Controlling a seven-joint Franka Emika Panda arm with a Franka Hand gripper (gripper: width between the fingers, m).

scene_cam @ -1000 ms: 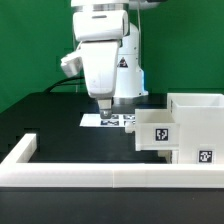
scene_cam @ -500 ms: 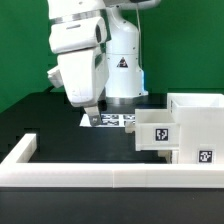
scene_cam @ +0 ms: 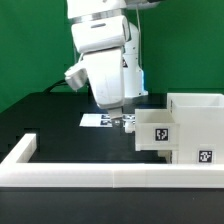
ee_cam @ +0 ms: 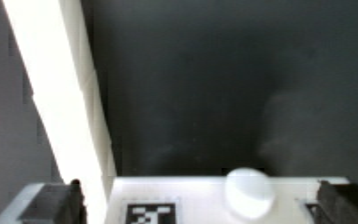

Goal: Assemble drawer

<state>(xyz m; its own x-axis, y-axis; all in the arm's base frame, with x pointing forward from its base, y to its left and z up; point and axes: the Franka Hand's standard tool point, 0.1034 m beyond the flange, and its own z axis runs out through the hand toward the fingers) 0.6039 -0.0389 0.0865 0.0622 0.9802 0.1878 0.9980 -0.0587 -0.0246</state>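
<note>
1. The gripper point(scene_cam: 124, 120) hangs low by the drawer box, just above the black table point(scene_cam: 60, 125).
2. In the wrist view its fingers point(ee_cam: 51, 203) stand spread, one on each side, gripping nothing.
3. A small white knob point(ee_cam: 247, 184) juts from the drawer box between them.
4. The white drawer box point(scene_cam: 180, 128) stands at the exterior view's right, near the gripper but apart.
5. A white rail point(scene_cam: 100, 176) runs along the near edge.

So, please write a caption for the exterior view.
Panda gripper poised above the black table, beside the white drawer box.
</note>
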